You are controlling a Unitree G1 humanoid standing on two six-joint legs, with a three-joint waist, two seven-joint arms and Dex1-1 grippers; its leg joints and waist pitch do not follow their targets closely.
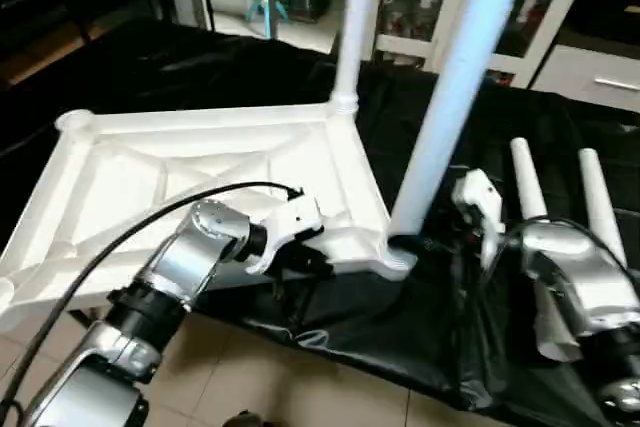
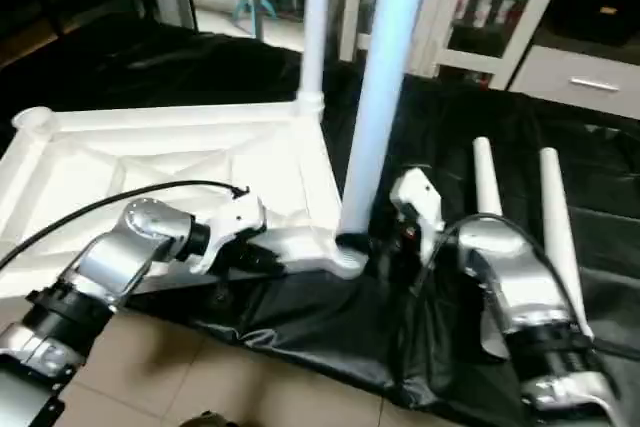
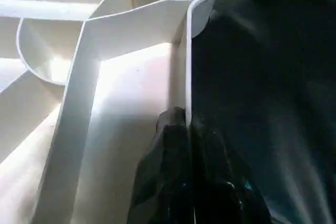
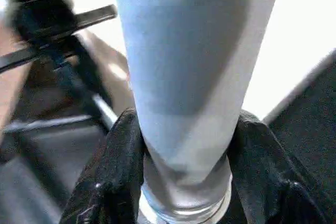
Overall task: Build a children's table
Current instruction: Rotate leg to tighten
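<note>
The white tabletop (image 1: 150, 177) lies underside up on black cloth, its X ribs showing. One leg (image 1: 350, 27) stands upright in the far right corner socket. A second leg (image 1: 450, 107) stands in the near right socket. My right gripper (image 1: 420, 242) is shut on its base, with a black finger (image 4: 118, 156) pressed against each side. Two more legs (image 1: 528, 182) (image 1: 597, 192) lie side by side on the cloth to the right. My left gripper (image 3: 189, 124) is shut on the tabletop's thin front rim (image 3: 181, 66), just left of that socket.
The black cloth (image 1: 330, 332) hangs over the near table edge above a tiled floor (image 1: 250, 387). A black cable (image 1: 130, 232) loops over my left forearm. White cabinets (image 1: 590, 67) stand behind the table at the back right.
</note>
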